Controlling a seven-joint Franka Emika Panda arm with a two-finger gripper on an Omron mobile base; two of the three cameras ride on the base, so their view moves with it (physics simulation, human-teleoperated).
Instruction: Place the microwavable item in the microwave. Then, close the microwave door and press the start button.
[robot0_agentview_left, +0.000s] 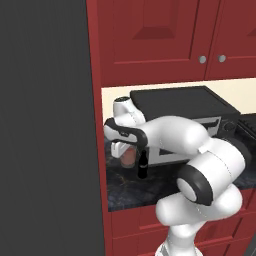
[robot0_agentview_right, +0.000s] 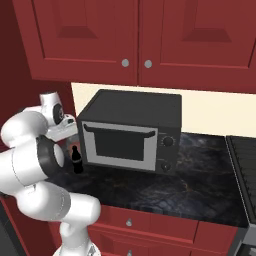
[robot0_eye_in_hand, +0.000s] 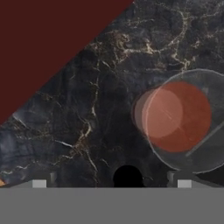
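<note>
Hand view looks straight down on the cup (robot0_eye_in_hand: 177, 117) standing on the dark marble counter (robot0_eye_in_hand: 131, 52), off to one side of the gripper (robot0_eye_in_hand: 112, 183), whose fingers stand wide apart with nothing between them. A small dark bottle (robot0_agentview_left: 142, 165) stands just beside the cup, seemingly almost touching; descending off-centre could clip the rim or topple that bottle.

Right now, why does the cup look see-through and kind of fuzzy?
Hand view: the cup is seen from above, clear wall soft-edged, red filling showing through. Left base view: the cup is a pale blur behind the bottle. No glare on the counter.
</note>
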